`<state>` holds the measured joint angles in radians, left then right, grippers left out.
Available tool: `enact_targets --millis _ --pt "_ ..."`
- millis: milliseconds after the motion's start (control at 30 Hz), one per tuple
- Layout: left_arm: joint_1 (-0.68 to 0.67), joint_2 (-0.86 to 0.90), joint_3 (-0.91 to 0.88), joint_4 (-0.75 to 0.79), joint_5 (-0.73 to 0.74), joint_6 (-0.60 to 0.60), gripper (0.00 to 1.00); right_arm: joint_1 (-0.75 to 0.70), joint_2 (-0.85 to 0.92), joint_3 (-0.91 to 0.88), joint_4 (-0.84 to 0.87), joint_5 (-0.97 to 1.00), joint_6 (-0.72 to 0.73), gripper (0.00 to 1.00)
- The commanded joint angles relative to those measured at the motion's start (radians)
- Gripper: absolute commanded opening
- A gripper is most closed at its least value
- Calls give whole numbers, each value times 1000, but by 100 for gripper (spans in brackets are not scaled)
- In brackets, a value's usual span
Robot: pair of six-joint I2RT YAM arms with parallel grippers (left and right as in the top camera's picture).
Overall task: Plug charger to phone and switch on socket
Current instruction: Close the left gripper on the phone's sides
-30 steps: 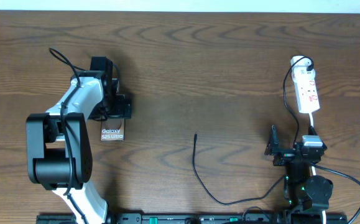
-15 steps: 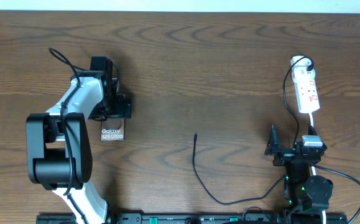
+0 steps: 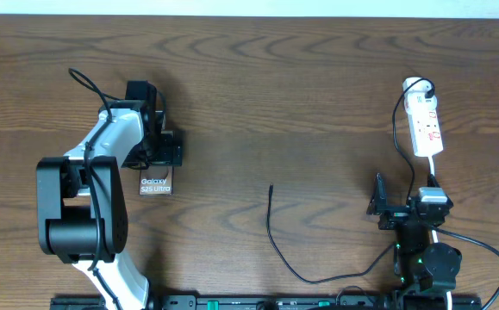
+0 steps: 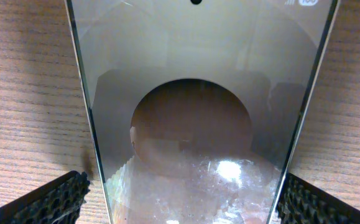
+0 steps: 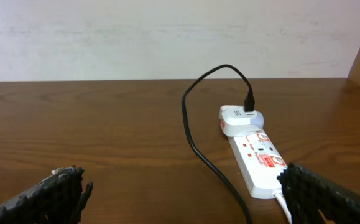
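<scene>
The phone (image 4: 192,124) lay flat on the counter (image 3: 301,77) straight under my left claw (image 4: 186,202). Its glossy face ran off the top and bottom of the wrist view. From overhead only its lettered end showed, the rest hidden beneath the claw. That claw stood spread wide, a finger to either side of the phone, and I could not tell whether either touched its edge. The charger (image 3: 271,228) had its tip lying well to the left of my right claw (image 5: 192,199), its run lost among dark gear behind. The socket (image 5: 257,165) lay ahead of that claw, which gaped empty. My left arm reached forward, wrist bent down; my right sat folded low.
</scene>
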<state>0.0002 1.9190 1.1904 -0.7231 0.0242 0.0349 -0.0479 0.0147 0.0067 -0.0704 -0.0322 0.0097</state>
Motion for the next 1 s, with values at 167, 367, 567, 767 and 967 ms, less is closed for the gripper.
enact_targets --millis 167,367,567,767,967 --pt "5 10 -24 7 -6 13 98 10 -4 -1 -5 4 -15 99" --pt "5 10 -29 7 -6 13 98 10 -4 -1 -5 4 -15 99" --pt "5 10 -36 14 37 14 98 10 -4 -1 -5 4 -15 99" --pt "5 10 -58 34 43 14 98 10 -4 -1 -5 4 -15 99" --pt "5 10 -60 34 41 14 98 10 -4 -1 -5 4 -15 99"
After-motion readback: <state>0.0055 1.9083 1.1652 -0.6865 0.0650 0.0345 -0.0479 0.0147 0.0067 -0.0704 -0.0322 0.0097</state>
